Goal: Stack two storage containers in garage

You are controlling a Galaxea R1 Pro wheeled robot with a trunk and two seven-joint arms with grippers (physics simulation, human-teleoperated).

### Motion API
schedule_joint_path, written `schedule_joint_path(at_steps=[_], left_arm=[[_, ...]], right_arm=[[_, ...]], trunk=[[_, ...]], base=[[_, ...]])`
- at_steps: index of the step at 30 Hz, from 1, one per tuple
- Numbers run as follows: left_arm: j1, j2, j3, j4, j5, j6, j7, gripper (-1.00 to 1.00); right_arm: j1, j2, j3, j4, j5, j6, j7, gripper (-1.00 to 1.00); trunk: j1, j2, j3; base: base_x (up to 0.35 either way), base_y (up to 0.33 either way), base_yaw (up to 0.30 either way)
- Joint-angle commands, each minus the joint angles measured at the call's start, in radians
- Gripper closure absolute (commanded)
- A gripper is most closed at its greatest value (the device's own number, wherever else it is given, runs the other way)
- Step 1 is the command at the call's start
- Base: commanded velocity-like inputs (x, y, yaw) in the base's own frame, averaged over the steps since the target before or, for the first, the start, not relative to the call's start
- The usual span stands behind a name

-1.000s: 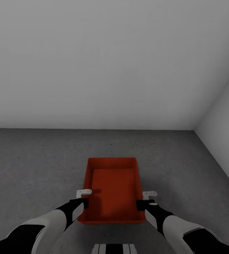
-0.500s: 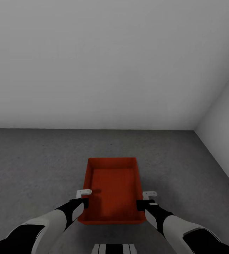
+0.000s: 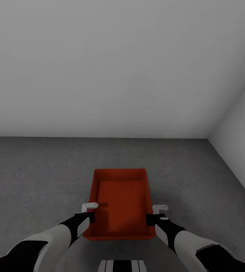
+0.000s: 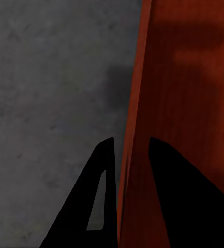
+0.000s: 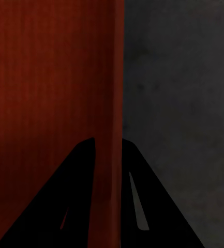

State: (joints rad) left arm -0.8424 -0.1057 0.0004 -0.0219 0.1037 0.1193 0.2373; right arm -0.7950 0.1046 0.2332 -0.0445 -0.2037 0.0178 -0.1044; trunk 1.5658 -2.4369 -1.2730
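Note:
An orange-red storage container point(image 3: 122, 200) with no lid lies lengthwise in front of me over the dark grey concrete floor point(image 3: 35, 177) of the garage. My left gripper point(image 3: 92, 217) straddles its left long wall near the close end, one finger inside and one outside. My right gripper point(image 3: 149, 219) straddles the right long wall the same way. In the left wrist view the gripper point(image 4: 131, 144) is open around the container's wall point(image 4: 184, 93). In the right wrist view the gripper point(image 5: 109, 140) stands open around the container's rim point(image 5: 49, 77). Whether the bin touches the floor I cannot tell.
A plain pale grey wall point(image 3: 99, 68) rises ahead beyond the container. A second wall point(image 3: 239, 121) closes the right side, meeting the first in a corner. Mottled concrete spreads to the left and right of the bin.

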Motion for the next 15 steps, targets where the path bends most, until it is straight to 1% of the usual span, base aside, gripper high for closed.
schedule_joint_path(at_steps=[1, 13, 14, 15], left_arm=[[0.0, 0.004, 0.027, -0.006, -0.007, -0.006, 0.012, 1.0], [-0.001, 0.006, 0.025, -0.006, -0.007, -0.006, 0.01, 1.0], [-0.001, 0.006, 0.025, -0.006, -0.007, -0.005, 0.01, 1.0], [-0.001, 0.006, 0.024, -0.006, -0.007, -0.002, 0.011, -1.0]], right_arm=[[0.0, 0.0, -0.003, 0.003, -0.016, 0.001, -0.005, 1.0], [0.0, 0.0, -0.003, 0.003, -0.016, 0.002, -0.004, 1.0], [0.0, -0.001, -0.003, 0.003, -0.016, 0.003, -0.004, -1.0], [0.0, -0.001, -0.003, 0.003, -0.017, 0.003, -0.003, -1.0]], trunk=[[0.0, 0.0, -0.001], [0.0, 0.0, -0.001], [0.0, 0.0, -0.001], [0.0, 0.0, -0.001]], base=[[0.0, 0.0, 0.0], [0.0, 0.0, 0.0], [0.0, 0.0, 0.0], [0.0, 0.0, 0.0]])
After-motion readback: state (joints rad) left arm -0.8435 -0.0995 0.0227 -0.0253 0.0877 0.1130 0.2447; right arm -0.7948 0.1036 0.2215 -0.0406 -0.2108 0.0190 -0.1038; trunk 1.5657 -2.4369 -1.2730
